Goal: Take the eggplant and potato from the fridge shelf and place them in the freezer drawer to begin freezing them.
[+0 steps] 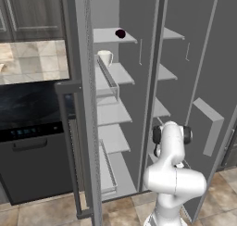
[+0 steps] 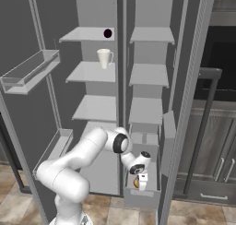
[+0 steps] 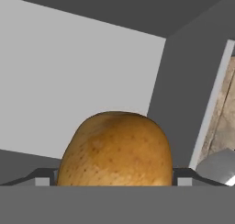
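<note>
Tan-orange and speckled, the rounded potato (image 3: 114,149) is sitting squarely between the two dark finger tips in the hand view, its flanks reaching out to both of them, so the jaws are standing wide and, as far as the hand view shows, closed on it rather than empty. In the right base view the white arm is bending low and the two-finger gripper (image 2: 139,181) is hanging inside the opaque grey, box-shaped freezer drawer (image 2: 142,198), pulled out at the bottom of the right-hand compartment, with the potato (image 2: 136,183) showing as a small orange spot just beside the fingers. Grey wall and floor of that bin are lying directly behind the potato in the hand view (whether it is already touching the floor I cannot tell). The relation that matters is therefore vertical: the potato is lying straight ahead of the jaws, the drawer floor beyond it, so a release looks like the step in hand.

The small, dark purple, almost black rounded eggplant (image 2: 107,33) is resting on the top fridge shelf (image 2: 85,35), high and well apart from the gripper, above a white cup (image 2: 104,58) on the shelf below; its turn comes afterwards.
</note>
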